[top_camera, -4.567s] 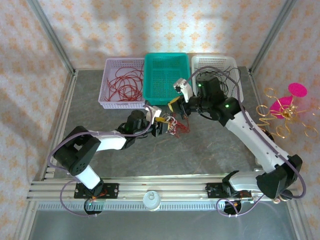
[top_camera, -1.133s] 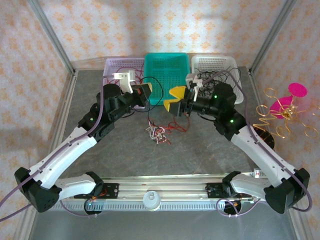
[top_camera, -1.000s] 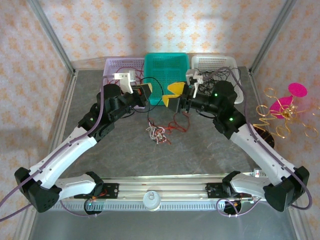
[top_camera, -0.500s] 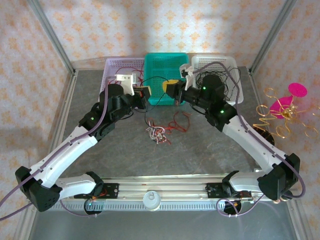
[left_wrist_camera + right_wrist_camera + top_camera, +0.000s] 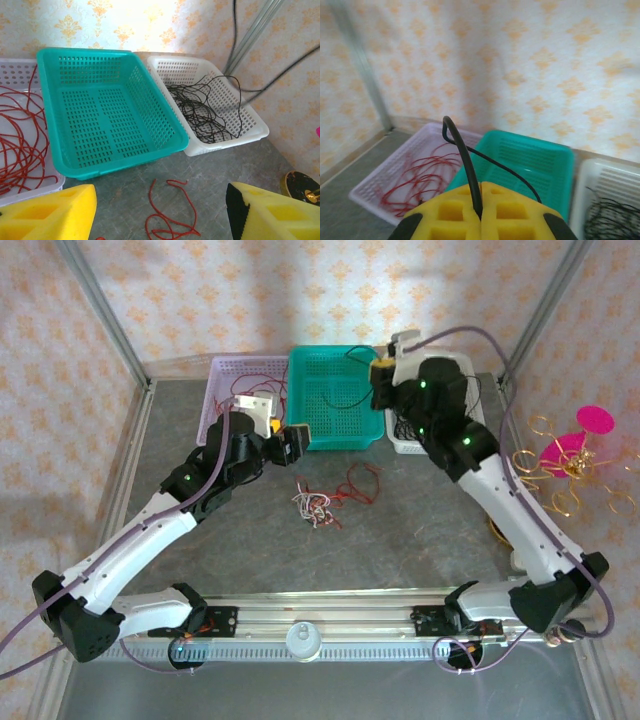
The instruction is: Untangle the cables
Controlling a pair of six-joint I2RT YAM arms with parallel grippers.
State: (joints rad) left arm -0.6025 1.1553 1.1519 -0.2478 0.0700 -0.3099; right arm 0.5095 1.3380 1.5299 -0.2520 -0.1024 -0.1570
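- Over the last half second the right hand (image 5: 381, 371) has lifted away from the middle of the worktop (image 5: 420, 540) and swung back. It now hangs above the seam between the teal basket (image 5: 335, 436) and the white basket (image 5: 405, 445). The left hand (image 5: 291, 439) has eased a little toward the near side.
- Nearest the arm bases, the clump of cables (image 5: 314, 508), white and red strands knotted together, lies on the bare worktop. It is just in front of the left hand and well apart from the right hand.
- A loose red strand (image 5: 358, 483) lies just beside the clump, on the basket side. In the left wrist view it sits on the worktop between that hand's yellow pads (image 5: 50, 215).
- The left hand's pads stand wide apart and hold nothing.
- Farther back, red cables (image 5: 250, 405) lie in the lavender basket (image 5: 215, 390) and black cables (image 5: 200, 112) in the white basket.
- The right hand's pads are pressed together on a black cable (image 5: 461, 144). It arches up from them and trails down over the teal basket.
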